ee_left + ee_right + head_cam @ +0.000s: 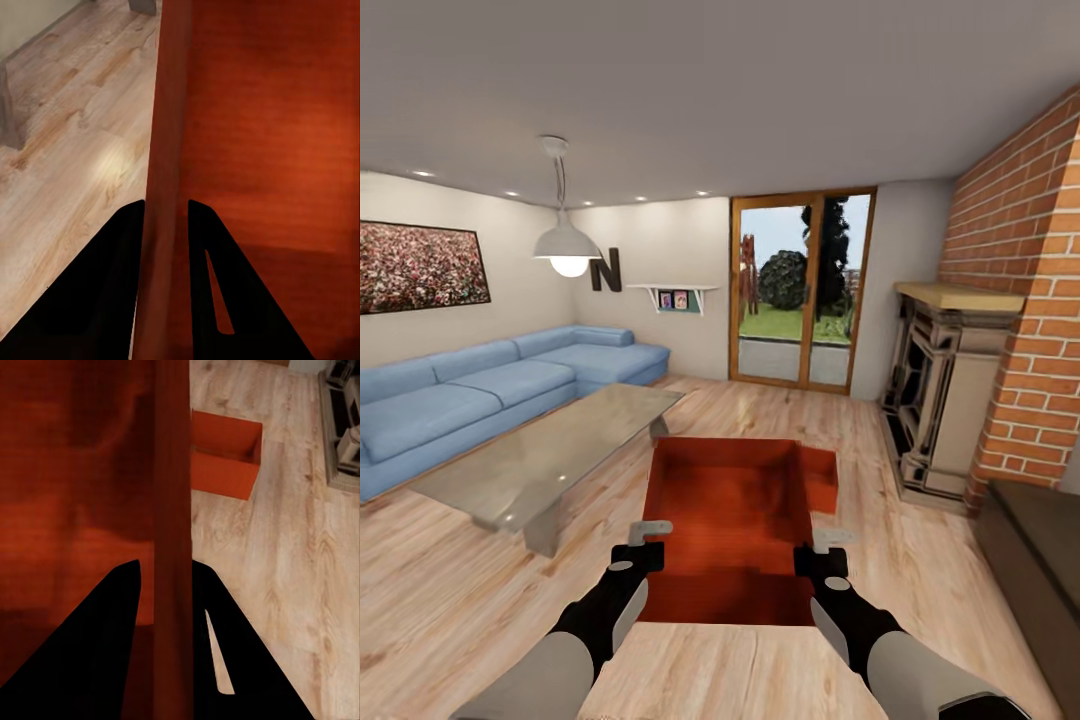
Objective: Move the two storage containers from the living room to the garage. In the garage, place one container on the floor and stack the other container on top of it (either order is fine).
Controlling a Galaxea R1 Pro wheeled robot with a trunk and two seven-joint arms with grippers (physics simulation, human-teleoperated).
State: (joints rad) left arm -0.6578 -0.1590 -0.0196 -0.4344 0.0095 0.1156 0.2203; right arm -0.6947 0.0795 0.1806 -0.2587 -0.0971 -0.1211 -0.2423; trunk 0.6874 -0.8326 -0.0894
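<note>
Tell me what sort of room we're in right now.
A living room: blue sofa, glass coffee table, brick fireplace and glass doors on a wood-plank floor. Both grippers, left and right, pinch opposite walls of a bin; the second bin sits beyond.

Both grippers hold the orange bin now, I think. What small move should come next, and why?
Probably turn the base away toward the garage, keeping the bin level. The left gripper and right gripper each pinch a side wall of the held container above the wood floor. The second container waits on the planks.
</note>
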